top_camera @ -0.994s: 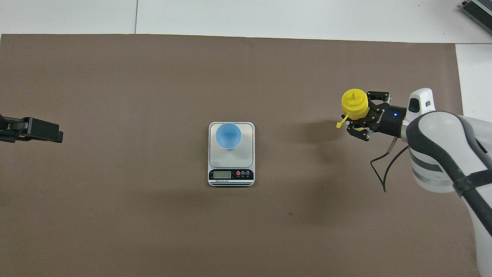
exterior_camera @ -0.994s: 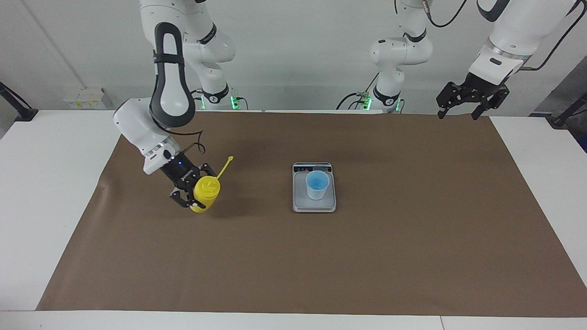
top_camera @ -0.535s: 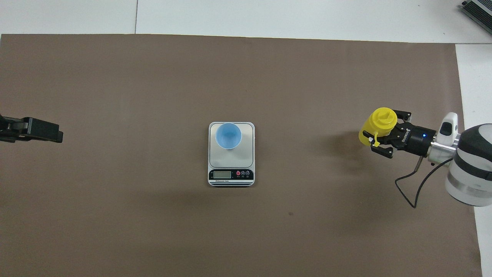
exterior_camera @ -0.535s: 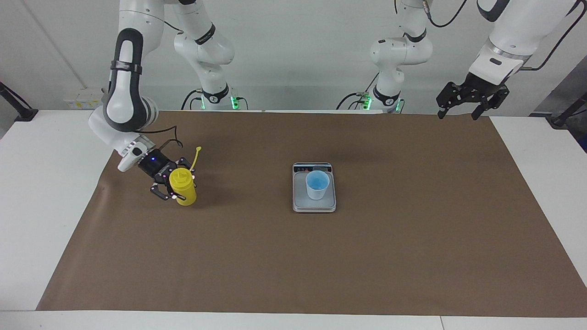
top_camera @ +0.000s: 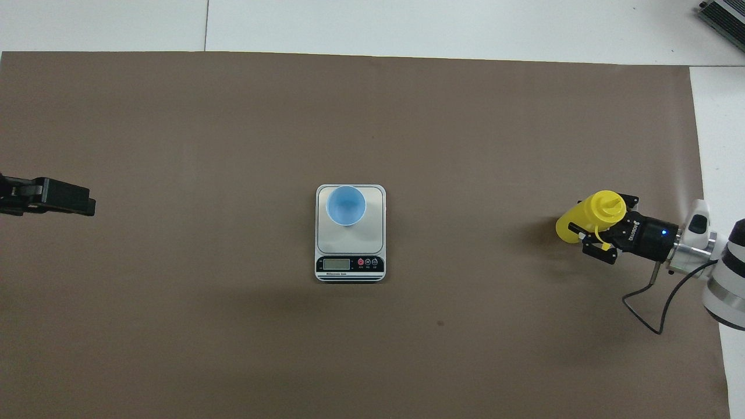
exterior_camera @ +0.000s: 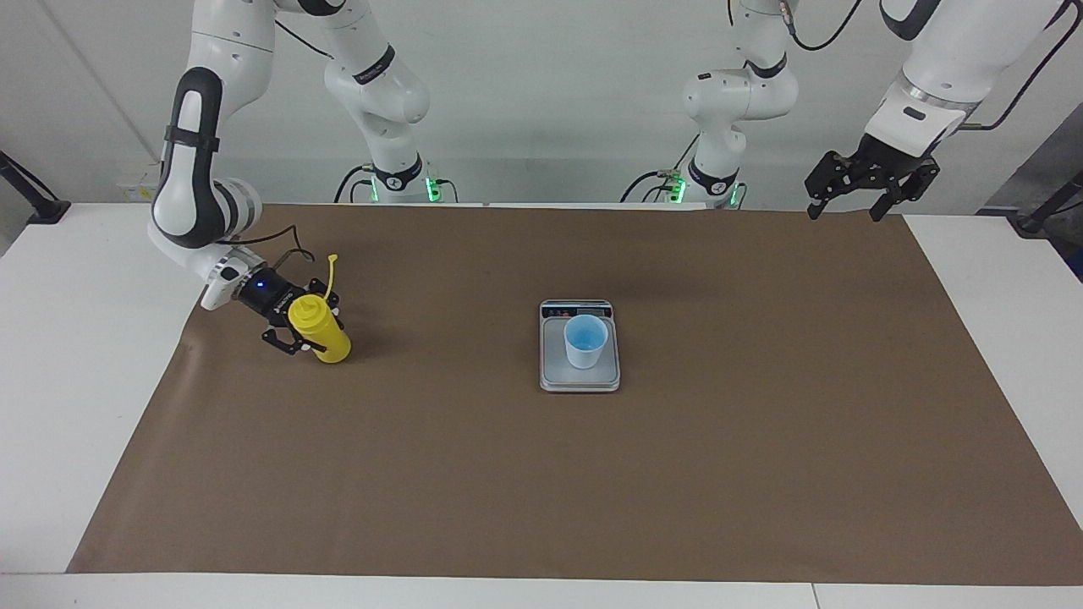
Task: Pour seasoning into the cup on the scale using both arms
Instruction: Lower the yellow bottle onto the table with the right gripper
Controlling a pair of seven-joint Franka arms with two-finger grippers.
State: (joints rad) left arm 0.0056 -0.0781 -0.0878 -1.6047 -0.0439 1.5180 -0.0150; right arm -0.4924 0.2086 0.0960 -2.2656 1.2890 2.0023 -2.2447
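Observation:
The yellow seasoning bottle [exterior_camera: 321, 335] [top_camera: 589, 216] is tilted, its base low on the brown mat near the right arm's end of the table. My right gripper [exterior_camera: 310, 331] [top_camera: 605, 224] is shut on its body, one finger on each side, and the cap tether sticks up. The light blue cup [exterior_camera: 585, 340] [top_camera: 346, 205] stands upright on the silver-grey scale [exterior_camera: 554, 377] [top_camera: 372, 233] at the middle of the mat. My left gripper [exterior_camera: 846, 208] [top_camera: 64, 198] waits open and raised over the mat's edge at the left arm's end.
A brown mat [exterior_camera: 541, 491] covers most of the white table [exterior_camera: 76, 338]. The scale's dark display strip [top_camera: 349, 265] faces the robots. A grey device [top_camera: 724, 17] lies at the table's corner farthest from the robots.
The right arm has carried the seasoning bottle away from the scale toward its own end of the table, lowering and tilting it. The left arm has not moved.

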